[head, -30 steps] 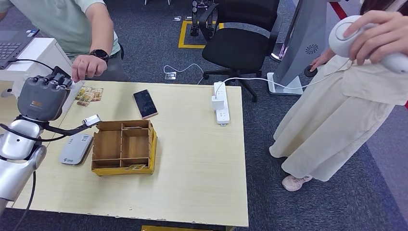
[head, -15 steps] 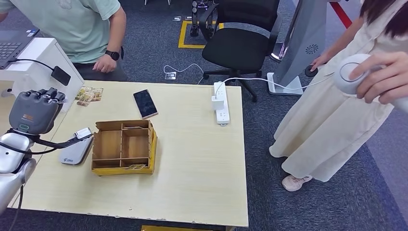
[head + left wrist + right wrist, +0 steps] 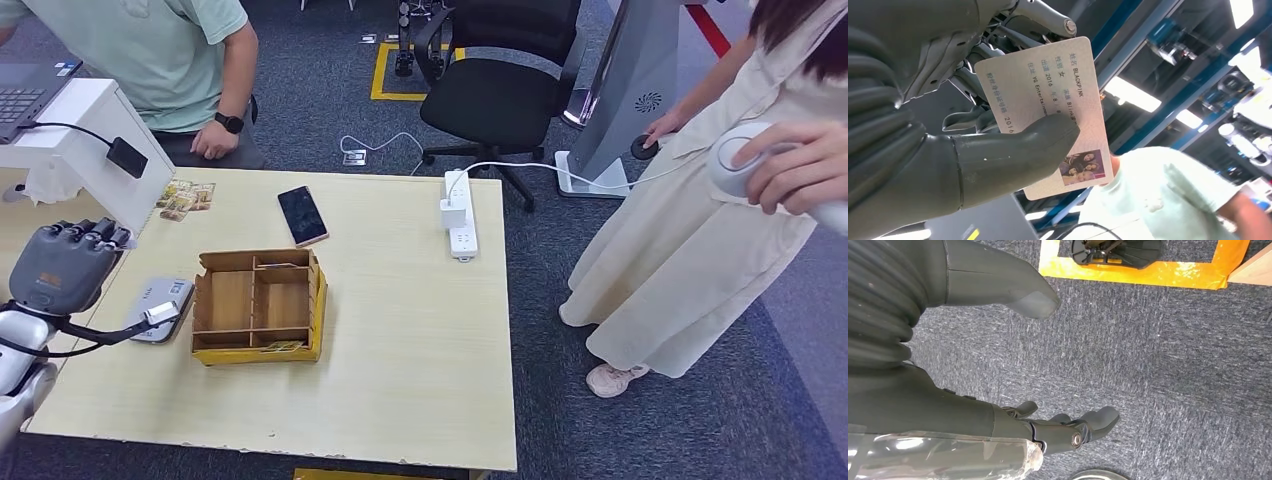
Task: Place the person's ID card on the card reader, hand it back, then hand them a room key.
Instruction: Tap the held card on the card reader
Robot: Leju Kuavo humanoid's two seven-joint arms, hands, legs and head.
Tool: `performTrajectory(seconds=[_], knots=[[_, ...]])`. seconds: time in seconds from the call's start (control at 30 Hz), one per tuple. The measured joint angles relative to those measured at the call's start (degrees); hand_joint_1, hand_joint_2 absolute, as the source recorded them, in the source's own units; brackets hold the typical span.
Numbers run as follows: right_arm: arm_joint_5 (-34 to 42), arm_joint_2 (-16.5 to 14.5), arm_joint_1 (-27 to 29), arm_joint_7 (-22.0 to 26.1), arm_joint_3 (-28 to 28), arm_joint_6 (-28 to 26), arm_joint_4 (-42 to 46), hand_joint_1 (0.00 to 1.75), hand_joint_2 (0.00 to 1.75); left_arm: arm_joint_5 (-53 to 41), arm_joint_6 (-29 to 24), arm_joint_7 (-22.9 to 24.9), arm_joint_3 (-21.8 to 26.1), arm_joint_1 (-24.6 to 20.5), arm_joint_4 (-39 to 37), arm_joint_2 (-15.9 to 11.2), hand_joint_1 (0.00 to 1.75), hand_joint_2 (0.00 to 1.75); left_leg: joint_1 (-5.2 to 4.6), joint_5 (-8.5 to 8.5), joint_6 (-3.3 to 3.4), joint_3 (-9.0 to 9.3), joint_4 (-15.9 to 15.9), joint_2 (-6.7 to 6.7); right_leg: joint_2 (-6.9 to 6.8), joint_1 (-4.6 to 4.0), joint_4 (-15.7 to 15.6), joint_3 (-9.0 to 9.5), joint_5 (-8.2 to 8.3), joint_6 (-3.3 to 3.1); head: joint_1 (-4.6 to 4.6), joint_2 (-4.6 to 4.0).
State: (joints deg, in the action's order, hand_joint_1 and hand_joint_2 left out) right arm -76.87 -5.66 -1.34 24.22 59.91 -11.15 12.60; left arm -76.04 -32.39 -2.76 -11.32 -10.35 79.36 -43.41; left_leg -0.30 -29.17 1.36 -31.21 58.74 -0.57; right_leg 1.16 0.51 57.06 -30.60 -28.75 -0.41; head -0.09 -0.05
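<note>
Left hand (image 3: 68,268) has dropped lower since the earlier frame, toward the light wooden table's (image 3: 400,350) left edge; thumb and fingers pinch the white printed ID card (image 3: 1048,110). The grey rounded card reader (image 3: 160,308) lies beside it. Right hand (image 3: 1048,360) hangs over carpet, fingers spread, holding nothing. The seated person's hand (image 3: 213,142) has withdrawn beyond the far edge.

My head camera looks forward and down from high over the desk (image 3: 400,330). The left wrist camera sits close behind the left hand (image 3: 948,145), aimed upward at ceiling lights (sharing the seated person (image 3: 150,60) with the head view). The right wrist camera faces the carpet.
</note>
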Motion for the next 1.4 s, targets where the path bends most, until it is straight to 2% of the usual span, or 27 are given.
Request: performTrajectory(seconds=[0.3, 0.6, 0.87, 1.13, 1.27, 1.4], knots=[[0.13, 0.04, -0.04, 0.25, 0.0, 0.01, 0.02, 0.0, 1.75, 0.03, -0.86, -0.89, 0.0, 5.37, 3.86, 0.69, 1.75, 1.75, 0.01, 0.0, 0.0, 0.0, 0.0, -0.01, -0.03, 0.0, -0.01, -0.01, 0.0, 0.0, -0.01, -0.01], [-0.28, 0.11, -0.25, 0.47, -0.01, 0.01, 0.02, 0.0, 1.75, 0.87, 0.36, -1.92, -0.21, 7.34, 4.26, 2.41, 1.75, 1.75, 0.01, 0.0, 0.0, 0.0, 0.0, -0.04, -0.07, -0.01, -0.01, 0.0, 0.0, 0.0, 0.02, 0.0], [-0.44, 0.49, -0.26, 0.46, -0.09, 0.01, 0.02, 0.0, 1.75, 2.06, 1.92, -2.56, -0.34, 3.48, 2.43, 2.17, 1.75, 1.75, 0.01, 0.0, 0.0, 0.01, 0.0, -0.09, -0.15, -0.01, 0.0, 0.01, 0.0, 0.0, 0.01, 0.0], [-0.46, 0.52, -0.28, 0.43, -0.15, 0.04, 0.02, 0.0, 1.75, -0.47, 1.14, -3.22, -1.87, -0.84, 0.71, 2.05, 1.75, 1.75, 0.01, 0.0, 0.0, 0.0, 0.0, -0.08, -0.14, -0.01, 0.0, 0.01, 0.0, 0.0, 0.01, 0.01], [-0.4, 0.52, -0.28, 0.4, -0.17, 0.14, 0.02, 0.0, 1.75, -0.64, 1.35, -3.73, -3.26, -0.83, 0.75, 1.43, 1.75, 1.75, 0.01, 0.0, 0.0, 0.0, 0.0, -0.07, -0.1, -0.01, 0.0, 0.0, 0.0, 0.0, 0.02, -0.01], [-0.29, 0.52, -0.24, 0.39, -0.17, 0.31, 0.02, 0.0, 1.75, -0.51, 1.84, -3.62, -4.3, 1.15, 1.55, -0.84, 1.75, 1.75, 0.01, 0.0, 0.0, -0.01, 0.0, -0.05, -0.08, -0.01, 0.0, -0.02, -0.01, 0.0, 0.01, -0.01]])
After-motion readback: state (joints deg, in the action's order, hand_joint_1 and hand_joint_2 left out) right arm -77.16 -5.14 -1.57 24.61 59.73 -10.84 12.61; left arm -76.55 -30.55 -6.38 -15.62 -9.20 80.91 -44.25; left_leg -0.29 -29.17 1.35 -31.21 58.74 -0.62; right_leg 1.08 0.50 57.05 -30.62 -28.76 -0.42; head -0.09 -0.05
